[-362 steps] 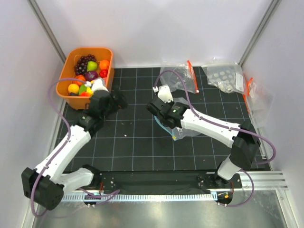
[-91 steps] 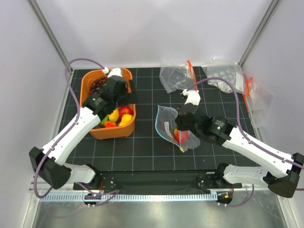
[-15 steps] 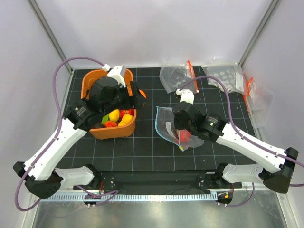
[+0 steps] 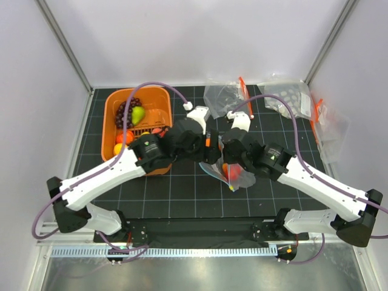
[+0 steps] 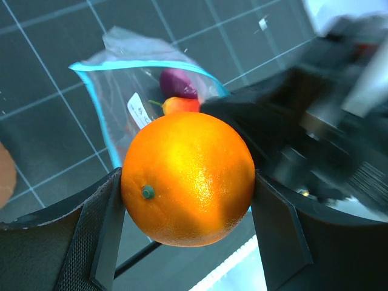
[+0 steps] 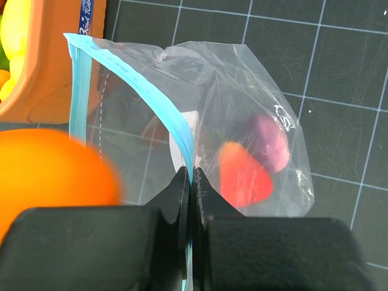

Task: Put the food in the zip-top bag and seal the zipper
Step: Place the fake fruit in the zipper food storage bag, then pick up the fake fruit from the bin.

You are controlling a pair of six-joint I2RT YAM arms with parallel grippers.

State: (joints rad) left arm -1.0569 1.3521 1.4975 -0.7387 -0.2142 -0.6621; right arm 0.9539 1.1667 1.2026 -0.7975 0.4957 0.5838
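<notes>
In the top view the left tool (image 4: 207,145), spread wide around an orange (image 5: 188,176), hangs at 10 o'clock of the bag (image 4: 244,180) on the tabletop (image 4: 182,194), whose mouth faces it (right tool (image 6: 191,182), pinched shut on the zipper (image 6: 136,82), holds one lip up).

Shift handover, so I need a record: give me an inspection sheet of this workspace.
Surface: black gridded mat.
Job's things: zip-top bag open, red piece and purple piece inside; orange near its mouth; more food in basket.
Clutter: spare bags with orange-red strips at the back.
Grippers: left gripper holds the orange; right gripper pinches the zipper.
Cables: purple cables loop over both arms.
Surroundings: white walls.
</notes>
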